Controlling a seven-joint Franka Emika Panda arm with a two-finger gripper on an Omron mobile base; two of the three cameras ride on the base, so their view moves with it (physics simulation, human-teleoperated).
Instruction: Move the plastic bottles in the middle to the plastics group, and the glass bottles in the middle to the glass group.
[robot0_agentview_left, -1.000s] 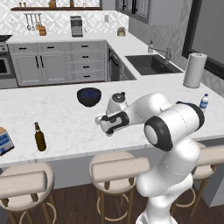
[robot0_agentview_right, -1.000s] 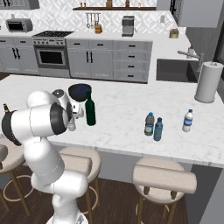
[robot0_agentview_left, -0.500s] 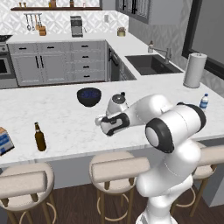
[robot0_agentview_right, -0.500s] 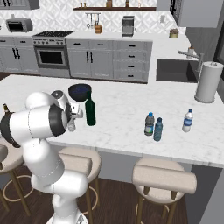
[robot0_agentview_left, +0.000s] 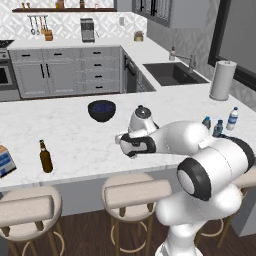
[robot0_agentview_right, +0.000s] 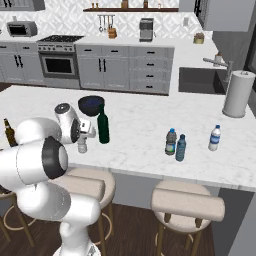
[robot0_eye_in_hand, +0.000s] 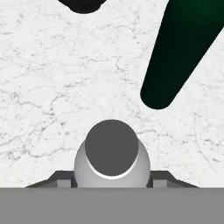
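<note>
The tall dark green wine bottle (robot0_agentview_right: 103, 128) stands upright mid-counter; in the hand view the green wine bottle (robot0_eye_in_hand: 181, 52) is at the upper right. My gripper (robot0_agentview_right: 82, 142) hangs just left of it, pointing down and open, and not touching it. A small grey capped cylinder (robot0_eye_in_hand: 112, 162) stands between the fingertips (robot0_eye_in_hand: 64, 180). Two small clear water bottles, the paler one (robot0_agentview_right: 171, 141) and the bluish one (robot0_agentview_right: 181, 148), stand together further right. A blue-capped, blue-labelled water bottle (robot0_agentview_right: 214, 138) stands alone beyond them. The brown beer bottle (robot0_agentview_left: 45, 156) is at the far left.
A dark bowl (robot0_agentview_right: 91, 104) sits just behind the gripper and the green bottle. A paper towel roll (robot0_agentview_right: 239, 94) stands at the right end by the sink (robot0_agentview_right: 200, 80). A boxed item (robot0_agentview_left: 5, 161) lies at the left edge. Stools (robot0_agentview_right: 187, 205) line the counter front.
My gripper has eased slightly downward and toward the green bottle. The bottles have not moved.
</note>
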